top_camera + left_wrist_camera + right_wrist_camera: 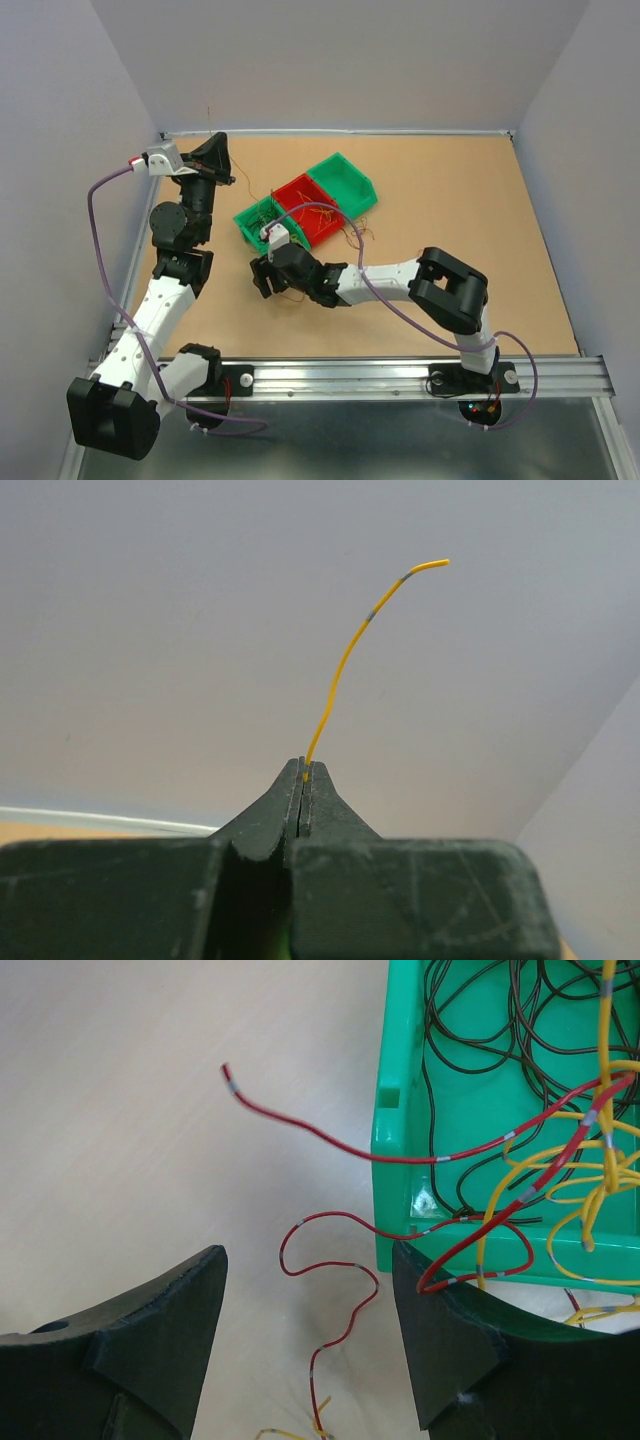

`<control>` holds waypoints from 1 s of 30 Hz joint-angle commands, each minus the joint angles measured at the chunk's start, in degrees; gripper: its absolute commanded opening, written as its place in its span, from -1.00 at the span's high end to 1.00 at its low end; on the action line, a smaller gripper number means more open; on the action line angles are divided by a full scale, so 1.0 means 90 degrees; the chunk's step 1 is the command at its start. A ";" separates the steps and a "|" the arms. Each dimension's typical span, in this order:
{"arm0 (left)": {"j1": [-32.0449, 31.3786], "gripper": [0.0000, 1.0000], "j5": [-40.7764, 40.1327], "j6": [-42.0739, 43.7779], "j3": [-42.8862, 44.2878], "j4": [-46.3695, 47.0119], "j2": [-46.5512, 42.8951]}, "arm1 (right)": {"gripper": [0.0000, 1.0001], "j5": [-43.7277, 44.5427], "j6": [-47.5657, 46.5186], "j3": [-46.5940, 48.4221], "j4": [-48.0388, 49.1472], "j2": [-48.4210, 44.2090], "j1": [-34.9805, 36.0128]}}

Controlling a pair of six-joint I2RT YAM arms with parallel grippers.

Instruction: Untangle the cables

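Note:
My left gripper (217, 150) is raised at the back left, near the wall. In the left wrist view its jaws (304, 768) are shut on one orange-yellow wire (345, 658) that curves up and to the right. My right gripper (262, 276) is low over the table, just in front of the left green bin (244, 222). In the right wrist view it (308, 1255) is open, with a loose curly red wire (345, 1318) lying on the table between its fingers. The green bin (398, 1150) holds a tangle of dark, yellow and red wires (560, 1150); red strands hang over its wall.
A red bin (296, 192) and a second green bin (345, 182) stand in a row to the right of the left green bin. Thin loose wires (356, 232) lie on the table beside the red bin. The walls stand close on the left, back and right.

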 commanded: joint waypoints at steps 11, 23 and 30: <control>-0.0034 1.00 0.0084 0.0037 -0.0012 0.0379 -0.0084 | -0.25 0.0971 0.0047 0.0665 0.0163 0.0329 0.0257; -0.0034 1.00 0.0143 0.0017 -0.0031 0.0389 -0.0074 | -0.11 0.0983 0.0105 0.0920 0.0162 0.0701 0.0286; -0.0034 1.00 0.0143 0.0027 -0.0031 0.0399 -0.0074 | -0.10 0.1275 -0.0021 0.1173 -0.0053 0.0974 0.0345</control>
